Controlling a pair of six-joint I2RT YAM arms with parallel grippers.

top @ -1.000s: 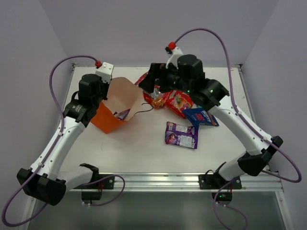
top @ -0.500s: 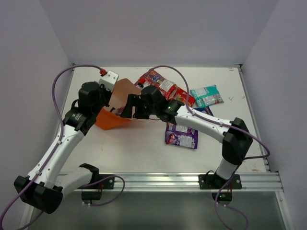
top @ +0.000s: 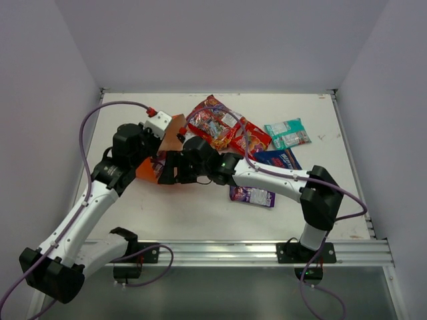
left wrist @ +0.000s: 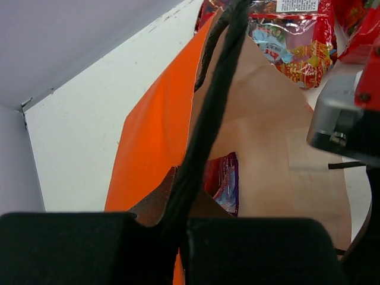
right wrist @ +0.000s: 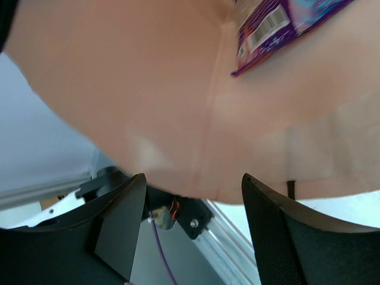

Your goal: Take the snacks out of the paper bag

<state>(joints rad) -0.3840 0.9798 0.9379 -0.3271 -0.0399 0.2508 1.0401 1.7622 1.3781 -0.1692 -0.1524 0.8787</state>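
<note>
Packet (right wrist: 285, 29) in paper bag (right wrist: 148, 89), beyond parted right jaws (left jaws clamped on bag)

A white table (top: 200, 217) is enclosed on three sides by plain pale lilac walls (top: 220, 40); a metal rail (top: 220, 248) is fixed along its near edge.

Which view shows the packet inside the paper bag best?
The right wrist view: the purple packet lies against the bag's pale inside, barcode visible. The left wrist view shows only a strip of the packet beside the cord handle. The top view barely shows inside the bag.
</note>
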